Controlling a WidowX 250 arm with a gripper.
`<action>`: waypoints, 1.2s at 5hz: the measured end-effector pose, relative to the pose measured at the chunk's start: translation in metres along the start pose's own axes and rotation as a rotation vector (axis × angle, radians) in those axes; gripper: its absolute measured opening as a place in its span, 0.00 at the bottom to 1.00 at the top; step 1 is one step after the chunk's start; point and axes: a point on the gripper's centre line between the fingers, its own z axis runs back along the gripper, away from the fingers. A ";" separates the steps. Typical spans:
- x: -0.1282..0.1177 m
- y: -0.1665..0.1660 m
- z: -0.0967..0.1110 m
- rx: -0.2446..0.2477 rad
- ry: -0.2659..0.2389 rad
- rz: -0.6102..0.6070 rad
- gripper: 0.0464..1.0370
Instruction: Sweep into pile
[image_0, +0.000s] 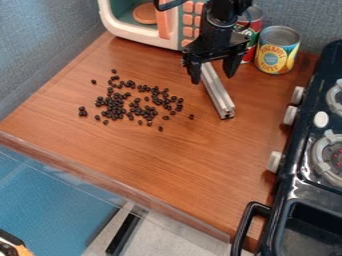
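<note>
Room: two blue-grey fabric-look walls (40, 50) meeting in a corner, with a blue floor (53, 195) down low
Desk (167, 160): one, brown wood grain, kinda shiny
Stove (294, 187): one, black, two burners, cut off at the right edge
Toy microwave (117, 22): one, top cropped off
Tool (212, 78): one, fingers spread wide around the bar's far end, not pinching it
Cans: two, a yellow one (270, 58) and a red one (252, 27) partly hidden
Metal bar (219, 95): one, lying right of the beans
Beans (117, 107): dozens, loosely scattered mid-desk, too bunched to count
</note>
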 end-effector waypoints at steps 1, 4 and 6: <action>-0.008 0.004 -0.018 0.034 0.036 -0.002 0.96; -0.011 0.003 -0.031 0.030 0.095 -0.016 0.65; -0.008 -0.007 -0.023 0.009 0.127 -0.010 0.35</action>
